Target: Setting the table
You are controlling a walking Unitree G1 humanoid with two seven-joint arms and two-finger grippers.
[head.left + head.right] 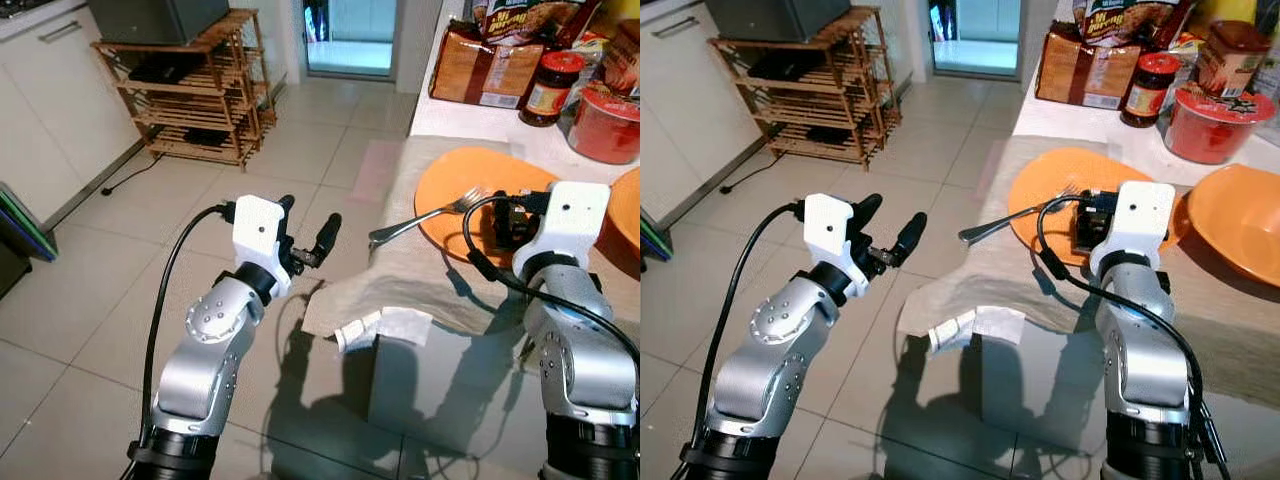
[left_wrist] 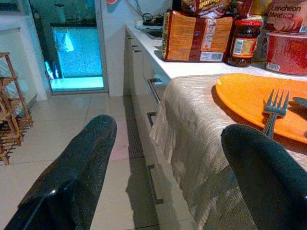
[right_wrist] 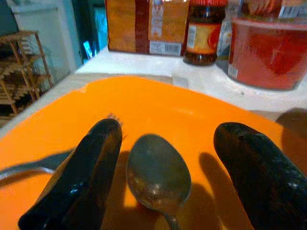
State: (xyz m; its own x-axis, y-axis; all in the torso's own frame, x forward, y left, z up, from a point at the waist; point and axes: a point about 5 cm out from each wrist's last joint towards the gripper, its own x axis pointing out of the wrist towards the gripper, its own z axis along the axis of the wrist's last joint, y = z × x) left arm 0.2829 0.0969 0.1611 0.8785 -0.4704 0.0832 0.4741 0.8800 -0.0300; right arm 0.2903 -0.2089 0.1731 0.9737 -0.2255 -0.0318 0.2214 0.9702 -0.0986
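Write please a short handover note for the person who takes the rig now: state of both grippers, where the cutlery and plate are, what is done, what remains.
Left gripper: open, holding nothing, out over the floor beside the table.
Right gripper: open, over the orange plate, its fingers on either side of the spoon, not closed on it.
Fork: tines on the plate, handle sticking out over the beige cloth.
Orange bowl: to the right of the plate.
Done: plate, fork, spoon and bowl are on the table.
Left: probably to move the spoon and fork off the plate and lay them beside it.

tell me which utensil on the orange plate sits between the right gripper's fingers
The spoon: its bowl lies between the open right gripper fingers. The fork lies off to one side, handle overhanging the orange plate.
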